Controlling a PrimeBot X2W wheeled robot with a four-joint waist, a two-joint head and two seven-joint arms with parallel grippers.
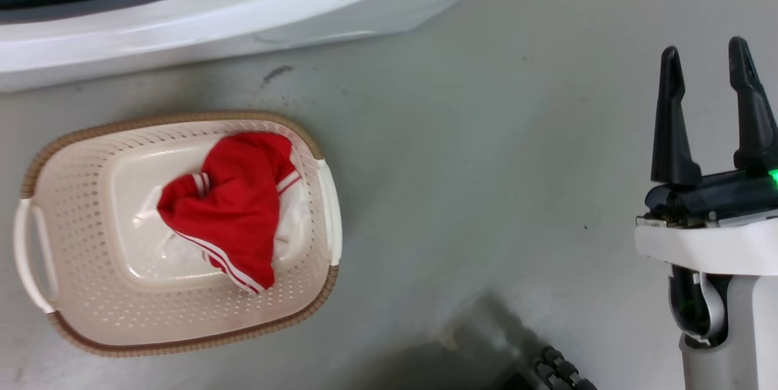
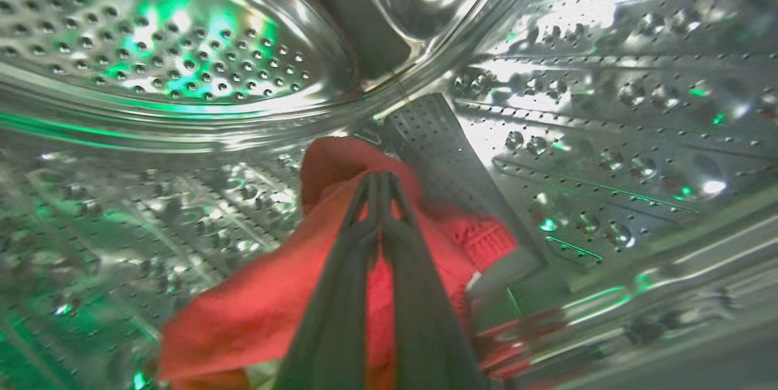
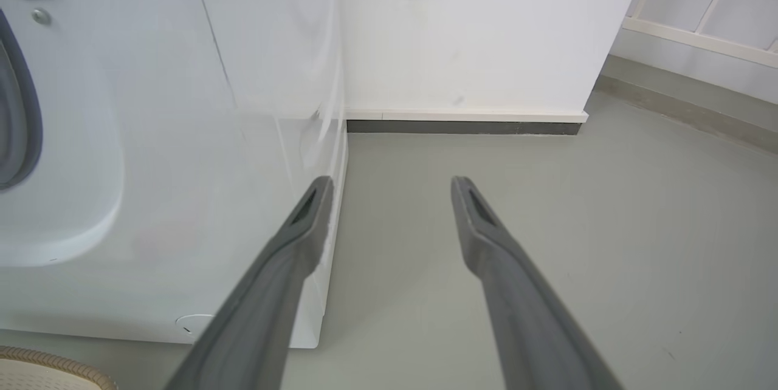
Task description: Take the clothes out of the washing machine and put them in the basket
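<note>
The left claw [image 2: 380, 178] is clamped on a red garment [image 2: 261, 299] inside the steel drum [image 2: 182, 44], apparently to haul it out. The right claw [image 1: 708, 56] idles, fingers apart. The other garment [image 1: 234, 208] lies in the basket [image 1: 79, 293].

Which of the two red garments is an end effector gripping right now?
The garment in the steel drum, pinched by the shut left end effector; the other garment lies loose in the basket.

You note: washing machine drum [image 2: 182, 44] glossy perforated steel; garment [image 2: 255, 305] soft matt red cloth; basket [image 1: 79, 195] matt perforated plastic; floor [image 1: 486, 165] smooth, matt.
</note>
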